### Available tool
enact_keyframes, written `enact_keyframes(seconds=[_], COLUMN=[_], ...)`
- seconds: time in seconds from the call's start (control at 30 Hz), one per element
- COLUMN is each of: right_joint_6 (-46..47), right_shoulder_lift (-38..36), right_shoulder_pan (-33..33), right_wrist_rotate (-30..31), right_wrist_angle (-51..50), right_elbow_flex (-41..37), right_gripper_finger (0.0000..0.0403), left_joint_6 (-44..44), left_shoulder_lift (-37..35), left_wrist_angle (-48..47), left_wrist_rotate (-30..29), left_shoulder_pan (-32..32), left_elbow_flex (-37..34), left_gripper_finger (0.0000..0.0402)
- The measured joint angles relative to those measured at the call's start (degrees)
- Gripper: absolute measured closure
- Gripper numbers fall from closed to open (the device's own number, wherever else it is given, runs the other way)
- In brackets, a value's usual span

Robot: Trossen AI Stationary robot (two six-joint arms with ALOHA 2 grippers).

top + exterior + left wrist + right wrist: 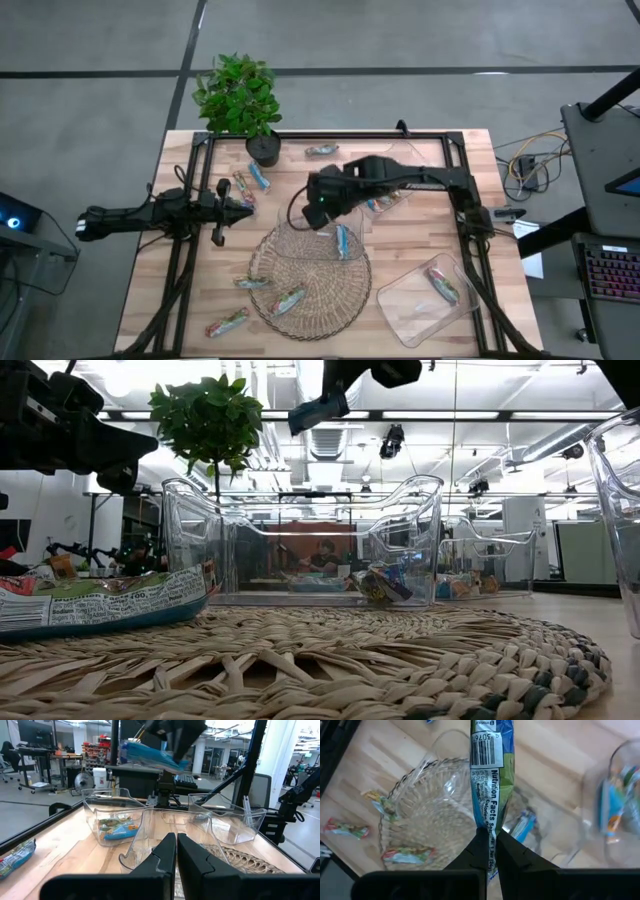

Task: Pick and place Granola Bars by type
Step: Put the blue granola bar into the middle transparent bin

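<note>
Blue and green foil caught the light where the right gripper [487,837] hung over the wicker mat [310,315], its fingers pinched tight on one end of a granola bar [491,765] that dangled lengthwise above the near edge of a clear tray [300,240]. The left gripper [222,210] waited above the table's left side, fingers closed on nothing, near two loose bars. My worry was the hold: only the tip of the slick wrapper sat between the fingers, so the bar could slide out or swing on the way across and drop onto the mat or into the wrong tray. The trays also stood close together, and a low pass might clip a wall and shove one aside. From above I counted three trays: one on the mat's back edge with a blue bar [343,240] inside, one behind it [420,155] holding a few bars, though that count was hidden under the arm, and one at the front right [395,305] with a single reddish bar [443,283]. Loose bars numbered six as best I could see: one at the back by the plant [240,95], two at the left, three around the mat's front. One mat, one plant.
</note>
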Motion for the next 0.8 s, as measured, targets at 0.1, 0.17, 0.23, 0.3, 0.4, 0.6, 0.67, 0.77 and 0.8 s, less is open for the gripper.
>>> enact_keyframes(seconds=[0.1, 0.17, 0.23, 0.3, 0.4, 0.6, 0.67, 0.77, 0.8], right_joint_6=[5.05, 7.82, 10.65, 13.44, 17.43, 25.21, 27.51, 30.37, 31.38], right_shoulder_lift=[1.19, 2.10, 2.85, 3.46, 4.20, 4.24, 4.24, 4.24, 4.24], right_shoulder_pan=[1.16, 1.46, 1.59, 1.86, 2.35, 3.51, 3.85, 4.60, 4.86], right_wrist_rotate=[1.12, 1.30, 1.29, 1.27, 1.03, 0.56, -0.68, -3.01, -3.57], right_wrist_angle=[0.87, 2.11, 3.21, 4.48, 7.04, 14.04, 16.77, 20.46, 21.58], right_elbow_flex=[-0.61, -1.19, -2.09, -3.51, -6.08, -13.67, -16.44, -20.65, -21.93], right_gripper_finger=[0.0395, 0.0395, 0.0395, 0.0395, 0.0395, 0.0395, 0.0395, 0.0395, 0.0395], left_joint_6=[-0.01, -0.01, 0.00, 0.00, -0.01, 0.00, 0.00, 0.00, 0.00], left_shoulder_lift=[-0.02, 0.00, -0.02, -0.02, -0.02, 0.00, 0.00, -0.01, -0.02], left_wrist_angle=[0.00, 0.00, -0.01, -0.01, -0.01, -0.01, -0.01, -0.01, -0.01], left_wrist_rotate=[-0.01, -0.02, 0.00, -0.02, -0.02, 0.00, -0.02, -0.02, 0.00], left_shoulder_pan=[0.00, 0.01, 0.02, 0.00, 0.02, 0.02, 0.02, 0.02, 0.01], left_elbow_flex=[0.00, 0.00, 0.00, 0.00, 0.00, 0.00, 0.00, 0.00, 0.00], left_gripper_finger=[0.0402, 0.0402, 0.0402, 0.0402, 0.0402, 0.0402, 0.0402, 0.0402, 0.0402])
